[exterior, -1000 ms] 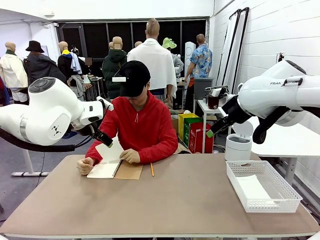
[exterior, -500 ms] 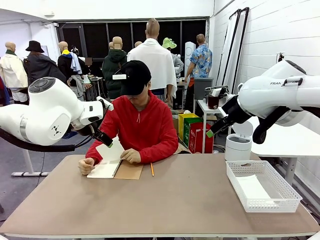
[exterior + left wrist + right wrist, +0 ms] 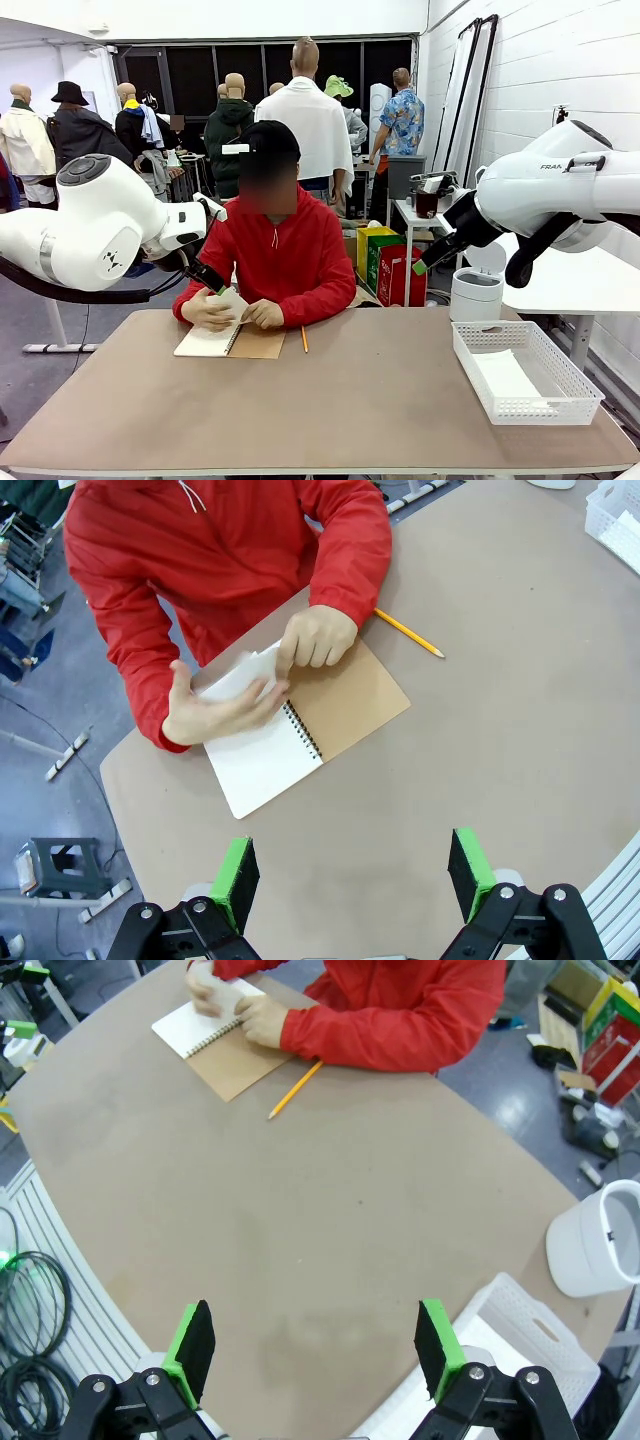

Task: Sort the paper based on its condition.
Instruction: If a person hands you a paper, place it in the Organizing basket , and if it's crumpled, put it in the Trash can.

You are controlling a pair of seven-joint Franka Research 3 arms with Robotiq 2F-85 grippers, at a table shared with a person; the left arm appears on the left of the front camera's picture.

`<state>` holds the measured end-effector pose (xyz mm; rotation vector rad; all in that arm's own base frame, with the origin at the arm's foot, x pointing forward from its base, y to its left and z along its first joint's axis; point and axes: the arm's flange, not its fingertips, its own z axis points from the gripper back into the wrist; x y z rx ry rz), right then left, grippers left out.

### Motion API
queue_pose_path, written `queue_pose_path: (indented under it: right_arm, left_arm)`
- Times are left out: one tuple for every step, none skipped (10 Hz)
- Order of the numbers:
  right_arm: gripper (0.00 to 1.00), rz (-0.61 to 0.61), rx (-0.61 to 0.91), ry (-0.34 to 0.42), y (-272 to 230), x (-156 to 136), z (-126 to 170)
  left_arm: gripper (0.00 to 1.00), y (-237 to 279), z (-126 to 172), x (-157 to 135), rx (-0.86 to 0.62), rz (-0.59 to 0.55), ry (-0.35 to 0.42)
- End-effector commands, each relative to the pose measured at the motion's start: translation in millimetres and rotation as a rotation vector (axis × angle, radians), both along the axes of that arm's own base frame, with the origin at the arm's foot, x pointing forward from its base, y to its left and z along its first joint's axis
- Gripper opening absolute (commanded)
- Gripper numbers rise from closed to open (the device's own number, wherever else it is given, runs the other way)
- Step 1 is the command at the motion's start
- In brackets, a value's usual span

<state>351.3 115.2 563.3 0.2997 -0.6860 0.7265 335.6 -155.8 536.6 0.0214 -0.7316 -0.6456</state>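
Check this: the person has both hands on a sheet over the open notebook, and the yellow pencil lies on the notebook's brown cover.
Wrong about the pencil: it lies on the bare table beside the brown cover, not on it, as the left wrist view shows. The rest stands: both hands are on a sheet over the open notebook.

front view across the table, wrist views from above — sharing notebook

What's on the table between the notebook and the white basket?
A pencil beside the notebook, then bare table up to the basket, seen in the front view.
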Motion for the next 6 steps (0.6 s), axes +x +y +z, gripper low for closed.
queue_pose_path:
  right_arm:
    - [1.00,-0.001,-0.001,0.002,-1.5,0.4,0.7]
    - [1.00,-0.001,-0.001,0.002,-1.5,0.4,0.7]
    - [1.00,-0.001,-0.001,0.002,-1.5,0.4,0.7]
    - [1.00,-0.001,-0.001,0.002,-1.5,0.4,0.7]
    - [1.00,-0.001,-0.001,0.002,-1.5,0.4,0.7]
    - [1.00,-0.001,-0.001,0.002,-1.5,0.4,0.7]
  left_arm:
    - [1.00,0.6,-0.2,-0.1,0.004,-0.002,0.001]
    - [1.00,0.6,-0.2,-0.1,0.004,-0.002,0.001]
    - [1.00,0.6,-0.2,-0.1,0.004,-0.002,0.001]
    - [1.00,0.6,-0.2,-0.1,0.004,-0.002,0.001]
    - [1.00,0.6,-0.2,-0.1,0.004,-0.002,0.001]
    - [1.00,0.6,-0.2,-0.1,0.004,-0.002,0.001]
